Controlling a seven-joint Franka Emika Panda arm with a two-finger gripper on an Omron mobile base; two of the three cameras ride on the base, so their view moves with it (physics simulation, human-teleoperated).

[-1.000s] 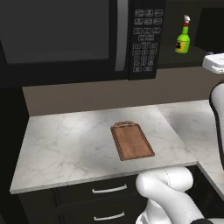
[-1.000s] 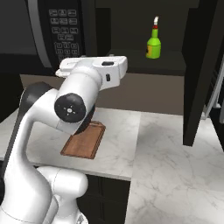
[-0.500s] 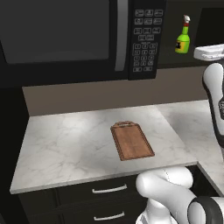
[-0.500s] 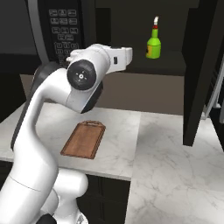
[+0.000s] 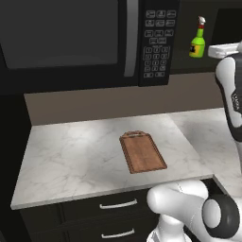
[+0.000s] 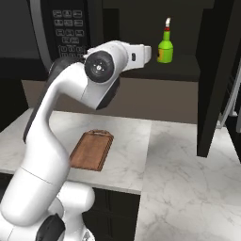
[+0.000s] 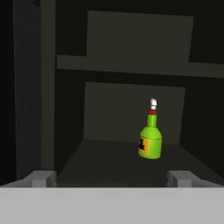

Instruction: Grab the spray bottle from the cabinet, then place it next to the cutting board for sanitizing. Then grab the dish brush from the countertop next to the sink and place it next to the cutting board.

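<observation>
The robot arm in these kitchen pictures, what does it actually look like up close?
The arm is made of smooth, rounded glossy white segments, joined by dark grey to black round joints with circular caps. No loose cables can be made out, but small markings can. Its claw ends in two small, blocky grey fingertips.

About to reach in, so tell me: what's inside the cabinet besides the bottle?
Inside the cabinet, just the spray bottle stands upright on the lower shelf, right of centre. The upper shelf looks bare, though its dark corners are hard to read.
</observation>
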